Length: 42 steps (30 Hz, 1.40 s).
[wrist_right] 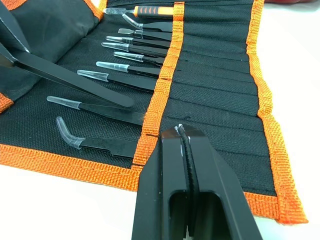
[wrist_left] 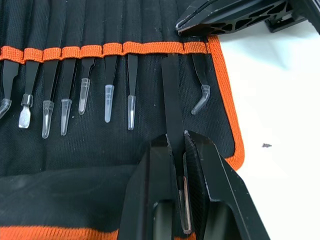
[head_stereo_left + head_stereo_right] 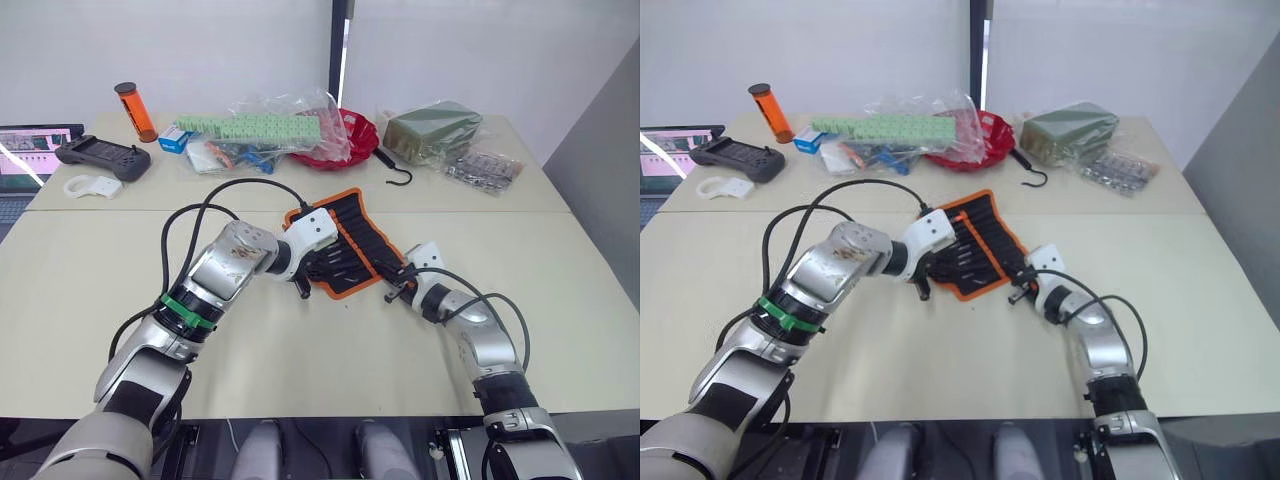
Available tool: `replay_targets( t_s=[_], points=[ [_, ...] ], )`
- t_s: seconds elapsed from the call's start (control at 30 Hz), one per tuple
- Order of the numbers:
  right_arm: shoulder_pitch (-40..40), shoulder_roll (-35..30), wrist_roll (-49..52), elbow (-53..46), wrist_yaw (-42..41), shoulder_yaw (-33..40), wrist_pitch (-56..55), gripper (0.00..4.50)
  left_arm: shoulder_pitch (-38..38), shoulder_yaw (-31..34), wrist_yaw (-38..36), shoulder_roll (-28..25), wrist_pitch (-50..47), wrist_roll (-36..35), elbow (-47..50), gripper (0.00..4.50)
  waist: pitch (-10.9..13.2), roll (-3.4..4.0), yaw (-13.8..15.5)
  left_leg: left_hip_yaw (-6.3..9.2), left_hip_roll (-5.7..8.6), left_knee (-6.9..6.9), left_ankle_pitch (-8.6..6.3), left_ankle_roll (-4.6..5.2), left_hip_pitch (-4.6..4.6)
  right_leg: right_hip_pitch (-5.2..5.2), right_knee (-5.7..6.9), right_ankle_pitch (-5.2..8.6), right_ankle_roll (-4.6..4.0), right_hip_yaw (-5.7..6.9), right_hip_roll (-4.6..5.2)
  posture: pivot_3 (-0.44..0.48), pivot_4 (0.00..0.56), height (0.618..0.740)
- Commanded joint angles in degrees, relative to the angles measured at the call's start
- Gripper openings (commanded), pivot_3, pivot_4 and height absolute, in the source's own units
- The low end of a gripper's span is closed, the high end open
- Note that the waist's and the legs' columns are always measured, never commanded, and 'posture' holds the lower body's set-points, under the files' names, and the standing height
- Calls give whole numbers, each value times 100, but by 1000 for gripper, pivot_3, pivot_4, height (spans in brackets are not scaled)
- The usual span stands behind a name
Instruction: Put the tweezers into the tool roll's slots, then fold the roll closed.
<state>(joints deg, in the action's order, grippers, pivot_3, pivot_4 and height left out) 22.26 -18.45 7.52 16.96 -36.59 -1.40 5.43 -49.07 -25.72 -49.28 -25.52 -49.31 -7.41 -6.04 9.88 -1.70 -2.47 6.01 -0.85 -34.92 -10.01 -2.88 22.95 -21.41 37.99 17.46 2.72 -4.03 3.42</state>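
One tweezer point(image 2: 170, 95) is pinched in my left gripper point(image 2: 176, 142) over the roll point(image 1: 210, 100); my right gripper point(image 1: 182, 132) is pressed together, empty.

The tool roll point(image 2: 75, 165) is showing as coarse woven black cloth, matt, with a ribbed orange fabric trim point(image 1: 165, 90) running along its edges and across the mouths of the slots point(image 1: 215, 95). The tweezers point(image 2: 131, 75) sitting in those slots are looking like matt black metal, their points wearing clear, slightly glossy plastic caps. The one tweezer point(image 2: 171, 95) caught in the left gripper point(image 2: 176, 142) is the same dull black metal. Both that gripper and the right gripper point(image 1: 185, 131) are appearing as smooth, faintly shiny black plastic. Around the roll, the tabletop point(image 3: 300, 360) is looking smooth, pale and matt.
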Motion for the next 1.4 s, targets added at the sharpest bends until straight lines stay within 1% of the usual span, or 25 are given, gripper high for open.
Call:
replay_targets(
  t_s=[0.03, 0.13, 0.27, 0.6, 0.83, 1.0, 1.17, 1.4],
  points=[
    [-65, -70, -36, 36, -24, -39, 122, 0, -199, 171, 80, 109, 166, 84, -172, 44, 0, 0, 3, 0, 1, -1, 0, 0, 0, 0, 0, 0, 0, 0, 0, 0, 150, 740],
    [-78, -98, -72, 16, -28, -69, 129, 0, -307, 94, 96, 153, 345, 237, -449, 44, 0, 0, 3, 0, 1, -2, 0, 0, 1, 0, 0, 0, 0, 0, 0, 0, 150, 740],
    [-117, -93, -55, -44, -7, -67, 155, 0, -400, 90, 39, 257, 454, 267, -663, 44, 0, 0, 3, 0, 1, -1, 0, 0, 0, 0, 0, 0, 0, 0, 0, 0, 150, 740],
    [-157, -84, -42, -131, 29, -75, 205, 0, -496, 193, 33, 612, 526, 293, -936, 44, 0, 0, 15, 1, 2, -5, 0, 0, 3, 1, 0, 0, 0, 1, 1, 0, 150, 740],
    [-146, -88, -39, -139, 28, -84, 231, 0, -493, 46, -152, 564, 473, 411, -871, 44, 0, 0, 5, 2, 3, -6, 0, 0, 2, 2, 1, 0, 1, 1, 1, 0, 150, 740],
    [-103, -80, -43, -105, 24, -93, 235, 0, -392, -76, -254, 421, 443, 534, -718, 44, 0, 0, 1, 2, 3, -5, 0, 0, 1, 2, 2, 0, 1, 1, 1, 0, 150, 740],
    [-64, -73, -46, -66, 16, -99, 234, 0, -419, 215, 28, 607, 564, 521, -1000, 44, 0, 0, 1, 2, 2, -7, 0, 0, 1, 2, 2, 0, 1, 1, 0, 0, 150, 740],
    [-47, -58, -41, -66, 16, -104, 269, 0, -413, 195, -86, 745, 833, 542, -1369, 44, 0, 0, 1, 2, 2, -7, 0, 0, 0, 2, 3, 0, 1, 1, 0, 0, 150, 740]
  ],
)
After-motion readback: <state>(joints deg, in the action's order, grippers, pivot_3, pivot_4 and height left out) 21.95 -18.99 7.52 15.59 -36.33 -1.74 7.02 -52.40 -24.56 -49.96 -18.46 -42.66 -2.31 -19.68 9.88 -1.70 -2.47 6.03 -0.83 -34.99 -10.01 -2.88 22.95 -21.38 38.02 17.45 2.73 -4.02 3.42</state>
